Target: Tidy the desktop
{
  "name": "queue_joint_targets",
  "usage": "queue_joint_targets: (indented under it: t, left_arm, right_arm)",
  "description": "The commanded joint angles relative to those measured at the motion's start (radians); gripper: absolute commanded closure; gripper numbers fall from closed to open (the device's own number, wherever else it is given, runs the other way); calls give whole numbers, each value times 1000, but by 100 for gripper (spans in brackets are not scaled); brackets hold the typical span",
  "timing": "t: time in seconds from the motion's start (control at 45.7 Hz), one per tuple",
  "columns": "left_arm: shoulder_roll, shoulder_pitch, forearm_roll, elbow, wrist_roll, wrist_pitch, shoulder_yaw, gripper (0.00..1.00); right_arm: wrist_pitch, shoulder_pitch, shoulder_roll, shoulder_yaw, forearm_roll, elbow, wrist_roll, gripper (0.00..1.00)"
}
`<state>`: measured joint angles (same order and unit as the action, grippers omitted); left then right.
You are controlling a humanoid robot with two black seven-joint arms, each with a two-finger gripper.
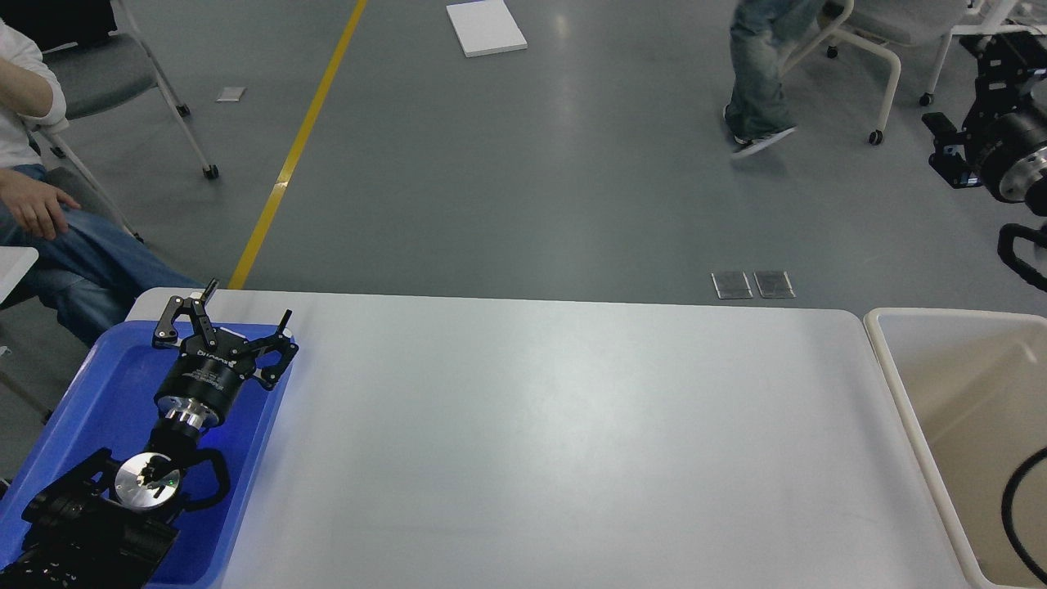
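The desktop (556, 442) is the wide white-grey tabletop and shows bare. My left gripper (249, 299) is open and empty, held over the far end of a blue tray (106, 384) at the table's left end. My right gripper (955, 82) is raised high at the far right, above and beyond a beige-white bin (887, 360). Its two fingers stand apart with nothing between them.
The bin stands against the table's right end, with a black cable loop (1014, 507) over it. A seated person (49, 229) is at the far left beside the tray. Another person (757, 74) walks on the floor beyond the table, near wheeled chairs (867, 49).
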<state>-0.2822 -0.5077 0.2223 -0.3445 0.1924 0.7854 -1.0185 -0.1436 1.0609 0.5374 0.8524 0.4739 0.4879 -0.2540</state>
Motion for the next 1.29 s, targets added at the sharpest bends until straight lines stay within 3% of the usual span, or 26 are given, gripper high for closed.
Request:
queue_joint_targets:
  t: [0.0, 0.109, 0.263, 0.657, 1.269]
  left_arm:
    - [0, 0, 0, -1, -1, 0, 0, 0]
    - [0, 0, 0, -1, -1, 0, 0, 0]
    - [0, 0, 0, -1, 1, 0, 0, 0]
    - [0, 0, 0, -1, 1, 0, 0, 0]
    - [0, 0, 0, -1, 1, 0, 0, 0]
  right_arm:
    - [-5, -25, -60, 336, 0, 86, -77, 0]
    - [-10, -73, -97, 419, 0, 133, -134, 0]
    - [-10, -199, -137, 433, 0, 210, -136, 0]
    - [-16, -484, -255, 422, 0, 212, -136, 0]
    - [-16, -542, -306, 430, 0, 216, -137, 0]
